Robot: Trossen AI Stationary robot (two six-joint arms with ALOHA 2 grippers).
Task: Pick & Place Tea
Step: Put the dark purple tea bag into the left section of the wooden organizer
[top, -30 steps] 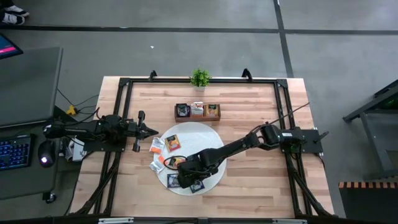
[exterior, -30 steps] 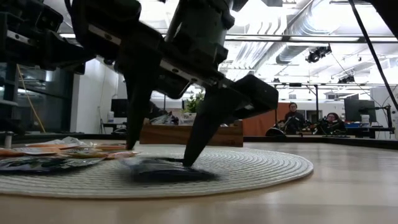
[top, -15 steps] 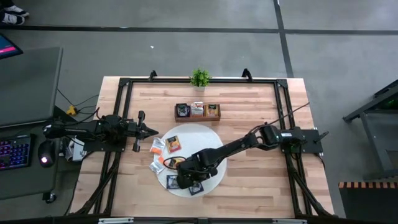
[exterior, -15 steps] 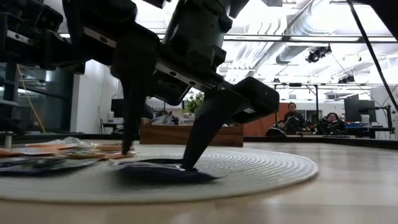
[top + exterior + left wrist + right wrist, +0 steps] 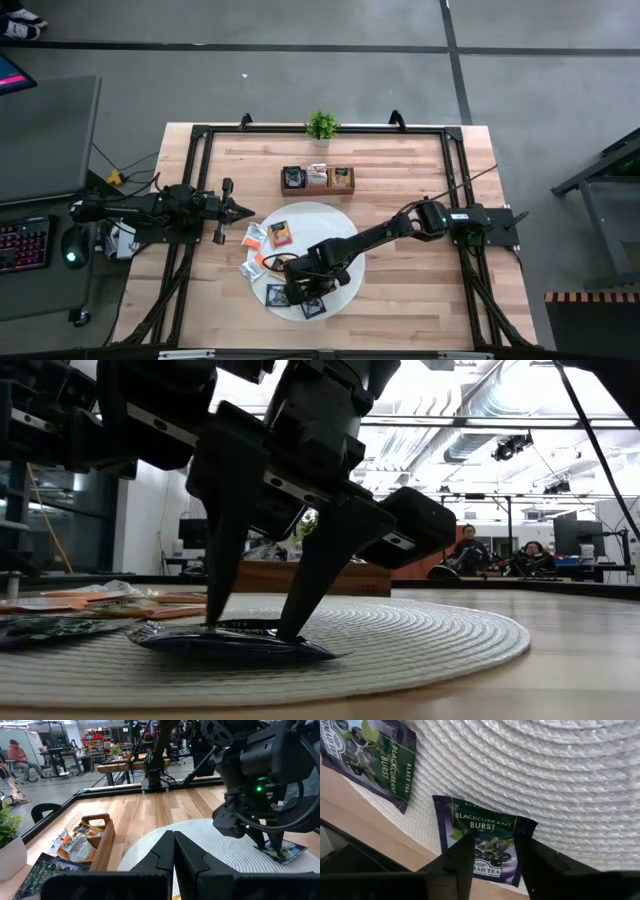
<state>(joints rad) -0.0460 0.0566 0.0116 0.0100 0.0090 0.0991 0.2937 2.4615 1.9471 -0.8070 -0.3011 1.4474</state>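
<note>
Right gripper [image 5: 492,855] straddles, fingers parted, a black tea sachet [image 5: 485,837] on the mat [image 5: 545,770].

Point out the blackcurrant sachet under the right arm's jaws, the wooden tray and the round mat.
blackcurrant sachet [image 5: 482,822]: right wrist view, on its printed label.
wooden tray [image 5: 317,188]: high view, on its near wall.
round mat [image 5: 430,632]: low view, on bare weave right of the sachet.

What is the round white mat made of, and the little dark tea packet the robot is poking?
The round mat looks like woven white cord or fibre: braided ridges run in rings. The blackcurrant tea sachet looks like glossy printed foil or plastic film, smooth with crisp lettering; which one, I can't tell. The right gripper straddles it.
</note>
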